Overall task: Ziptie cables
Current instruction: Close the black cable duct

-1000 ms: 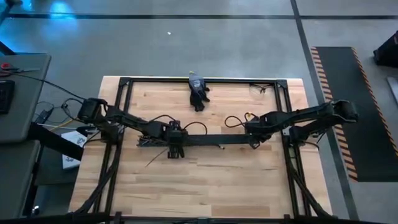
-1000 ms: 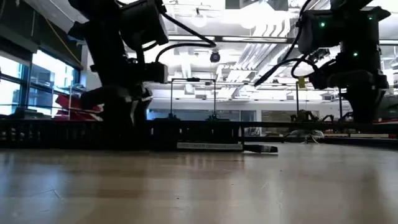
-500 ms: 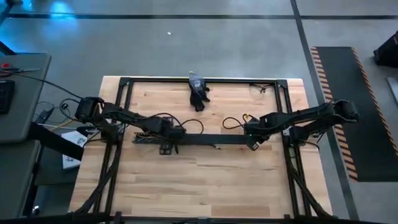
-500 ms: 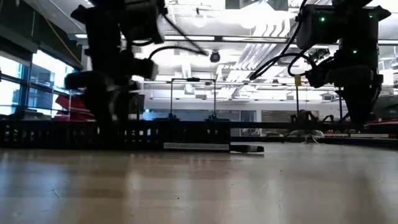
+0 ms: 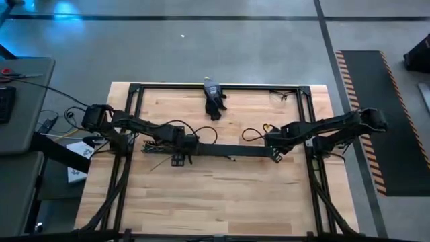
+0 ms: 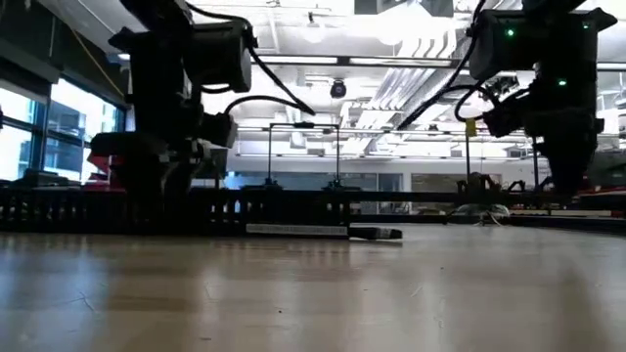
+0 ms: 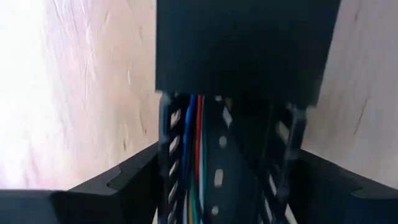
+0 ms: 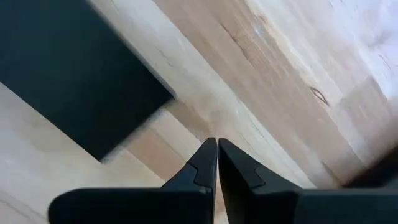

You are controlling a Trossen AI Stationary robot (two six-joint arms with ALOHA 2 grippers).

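- Left gripper [image 5: 179, 158] has slid left along with the black duct [image 5: 228, 150] on the table [image 5: 222, 195], its fingers astride the duct with the cables [image 7: 191, 155] inside; grip unclear
- Right gripper [image 8: 217, 163], closed and empty, waits at the duct's right end

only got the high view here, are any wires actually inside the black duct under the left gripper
observer: yes. The left wrist view shows the cables, with blue, red and green strands among them, lying along the inside of the duct below the left gripper.
operator: and the right one, holding anything
observer: no. The right wrist view shows the right gripper with its fingers shut tip to tip on nothing, over bare table.
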